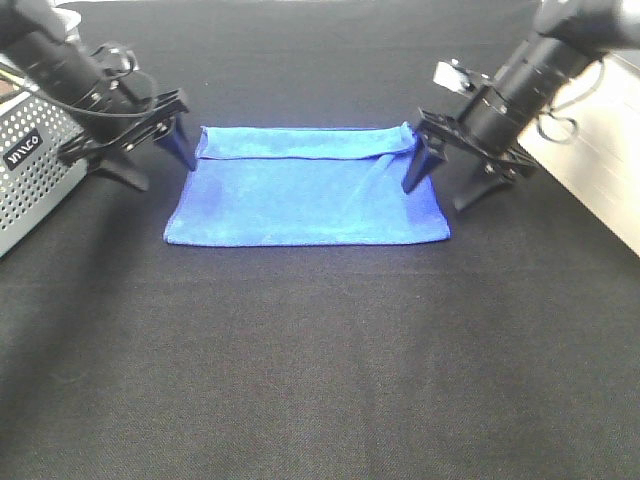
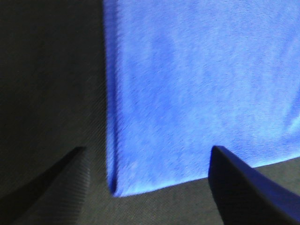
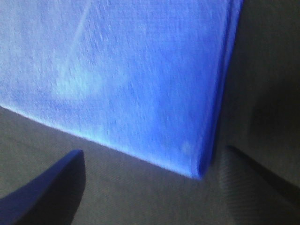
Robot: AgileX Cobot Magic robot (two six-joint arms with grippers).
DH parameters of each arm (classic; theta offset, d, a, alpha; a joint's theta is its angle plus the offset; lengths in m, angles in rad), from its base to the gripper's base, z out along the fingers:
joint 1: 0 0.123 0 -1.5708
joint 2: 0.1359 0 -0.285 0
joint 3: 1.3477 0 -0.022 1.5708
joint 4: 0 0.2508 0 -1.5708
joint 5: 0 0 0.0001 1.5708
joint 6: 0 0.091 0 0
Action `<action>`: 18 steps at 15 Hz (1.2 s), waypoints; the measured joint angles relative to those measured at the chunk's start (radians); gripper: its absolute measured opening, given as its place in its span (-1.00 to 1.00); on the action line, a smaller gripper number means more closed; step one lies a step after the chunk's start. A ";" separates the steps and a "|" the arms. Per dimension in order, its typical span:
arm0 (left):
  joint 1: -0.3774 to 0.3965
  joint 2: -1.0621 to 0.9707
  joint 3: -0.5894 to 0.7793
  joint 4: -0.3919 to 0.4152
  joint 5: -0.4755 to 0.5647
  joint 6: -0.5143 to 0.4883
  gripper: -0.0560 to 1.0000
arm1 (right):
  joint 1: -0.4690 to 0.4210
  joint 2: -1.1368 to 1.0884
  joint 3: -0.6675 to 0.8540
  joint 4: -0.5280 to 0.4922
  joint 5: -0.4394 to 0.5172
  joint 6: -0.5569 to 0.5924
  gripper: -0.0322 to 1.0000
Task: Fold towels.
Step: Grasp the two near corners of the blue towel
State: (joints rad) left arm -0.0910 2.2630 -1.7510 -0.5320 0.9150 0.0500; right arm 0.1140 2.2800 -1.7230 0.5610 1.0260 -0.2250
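Left pincer [image 1: 168,177] is wide open and empty, its two dark fingers pointing down at the near left corner of the towel [image 1: 305,195], the inner finger just beside the cloth. Right pincer [image 1: 433,200] is likewise spread wide with nothing in it, set over the near right corner with its inner finger at the towel's edge. In each wrist view a corner of the blue cloth lies between the open fingers, but the blur makes it hard to tell whether any fingertip touches it. The towel lies flat in the far middle of the black worktop [image 1: 320,360], long side across, with a narrow band along its far edge doubled over and a few soft creases near the right corner. It looks light, limp and fuzzy, so it should pinch easily and not slip, but it will likely sag between two holds and drag on the woven worktop. The best hold is probably each near corner, catching every layer at the hem. A perforated metal box [image 1: 25,180] sits at the far left, apart from the towel.
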 joint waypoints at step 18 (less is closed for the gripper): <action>-0.082 -0.045 0.362 -0.132 -0.446 0.017 0.22 | 0.000 -0.007 0.221 0.189 -0.284 -0.176 0.12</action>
State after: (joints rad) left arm -0.1730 2.2180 -1.3890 -0.6640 0.4690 0.0670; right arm 0.1140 2.2730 -1.5020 0.7500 0.7420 -0.4010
